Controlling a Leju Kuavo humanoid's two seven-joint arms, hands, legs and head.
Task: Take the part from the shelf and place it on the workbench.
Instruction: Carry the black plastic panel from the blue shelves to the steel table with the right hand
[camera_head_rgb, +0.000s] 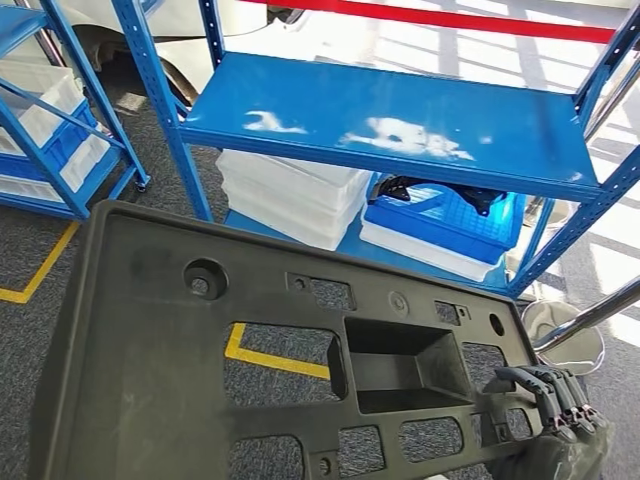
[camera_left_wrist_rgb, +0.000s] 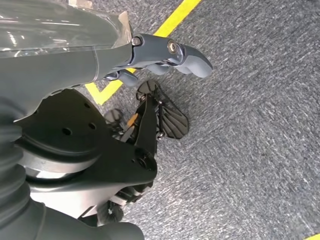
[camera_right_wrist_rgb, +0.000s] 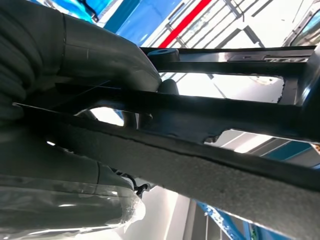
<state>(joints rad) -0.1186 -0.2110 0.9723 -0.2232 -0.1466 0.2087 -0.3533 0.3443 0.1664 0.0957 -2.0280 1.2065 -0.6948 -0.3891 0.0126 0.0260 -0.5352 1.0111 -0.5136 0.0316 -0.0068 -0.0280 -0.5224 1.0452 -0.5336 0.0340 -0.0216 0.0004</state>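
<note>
We counted one part, a large black plastic panel (camera_head_rgb: 151, 340) pierced with rectangular cut-outs, held flat and clear of the rack, filling the lower half of the head view from 8 to 5 o'clock. Our right hand (camera_head_rgb: 555, 400) gripped its edge at about 4 o'clock, dark fingers curled over the rim; in the right wrist view the thumb (camera_right_wrist_rgb: 113, 55) lay over one face of the panel (camera_right_wrist_rgb: 234, 175) and the rest of the hand pressed the other. Our left hand (camera_left_wrist_rgb: 166, 52) hung over grey carpet (camera_left_wrist_rgb: 256, 130) beside a yellow floor line (camera_left_wrist_rgb: 177, 17), fingers loosely curled, nothing in them that we could see.

We counted two blue steel racks. The nearer one (camera_head_rgb: 377, 125) stood at 12 o'clock, its upper shelf bare and glossy, its front edge just beyond the panel's far rim. Under it sat one stack of white trays (camera_head_rgb: 290, 195) and one blue crate (camera_head_rgb: 445, 220) on a white tray, a dark item inside we could not identify. The second rack (camera_head_rgb: 53, 130), at 10 o'clock, also held white trays. A red bar (camera_head_rgb: 453, 18) ran across at 1 o'clock. Open carpet lay between the racks at 9 o'clock.
</note>
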